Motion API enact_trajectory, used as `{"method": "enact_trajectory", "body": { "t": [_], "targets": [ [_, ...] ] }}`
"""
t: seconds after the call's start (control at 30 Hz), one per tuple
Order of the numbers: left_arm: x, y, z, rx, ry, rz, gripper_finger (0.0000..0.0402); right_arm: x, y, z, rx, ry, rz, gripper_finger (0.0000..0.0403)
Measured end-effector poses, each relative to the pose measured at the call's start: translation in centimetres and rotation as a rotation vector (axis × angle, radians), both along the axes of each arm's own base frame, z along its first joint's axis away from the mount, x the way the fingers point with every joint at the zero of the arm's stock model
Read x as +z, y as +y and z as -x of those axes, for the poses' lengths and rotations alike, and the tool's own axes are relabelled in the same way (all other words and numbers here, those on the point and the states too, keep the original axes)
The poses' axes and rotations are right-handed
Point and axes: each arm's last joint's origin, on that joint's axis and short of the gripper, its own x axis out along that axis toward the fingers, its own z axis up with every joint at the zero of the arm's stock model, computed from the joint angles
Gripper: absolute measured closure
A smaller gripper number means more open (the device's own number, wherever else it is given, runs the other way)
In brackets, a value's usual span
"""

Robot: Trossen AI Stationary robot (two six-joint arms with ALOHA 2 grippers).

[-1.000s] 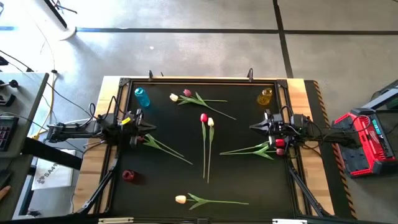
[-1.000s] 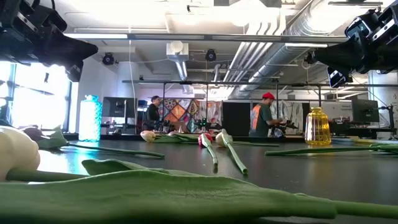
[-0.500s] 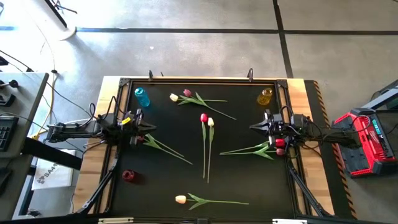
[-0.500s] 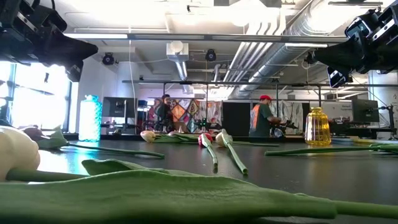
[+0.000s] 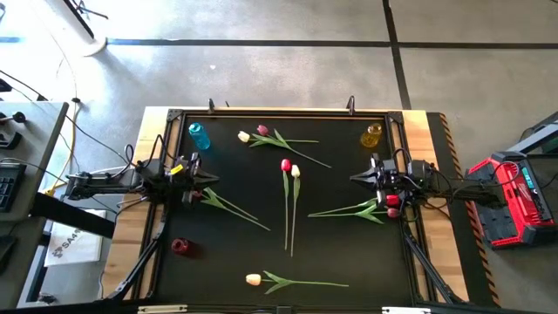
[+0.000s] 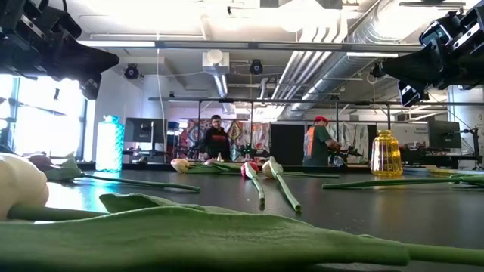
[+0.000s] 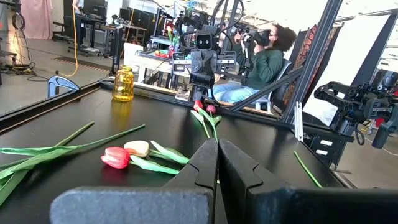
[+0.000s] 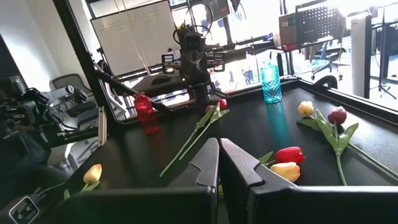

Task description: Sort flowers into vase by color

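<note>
No flower is picked yet: my left gripper (image 5: pixel 212 178) and right gripper (image 5: pixel 356 178) hover with fingers together (both empty), so next I must open one over a tulip (image 5: pixel 286 166).

Table centre blocked by a red tulip (image 5: pixel 285 165) and cream tulip (image 5: pixel 296 171) — stems run lengthwise. More tulips either side; vases only at corners — blue vase (image 5: pixel 199 135), yellow vase (image 5: pixel 371 136), red vase (image 5: pixel 180 246).
</note>
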Motion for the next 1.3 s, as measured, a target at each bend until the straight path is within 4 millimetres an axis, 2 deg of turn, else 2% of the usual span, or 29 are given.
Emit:
{"method": "enact_trajectory", "body": {
  "t": [1.03,1.3],
  "targets": [
    [0.01,0.00,0.00,0.000,-0.001,0.000,0.0401,0.00,0.00,0.00,0.000,0.000,0.000,0.0402],
    [0.47,0.25,0.04,0.090,-0.037,-0.130,0.0402,0.14,0.00,0.00,0.000,-0.015,0.001,0.0402]
  ]
}}
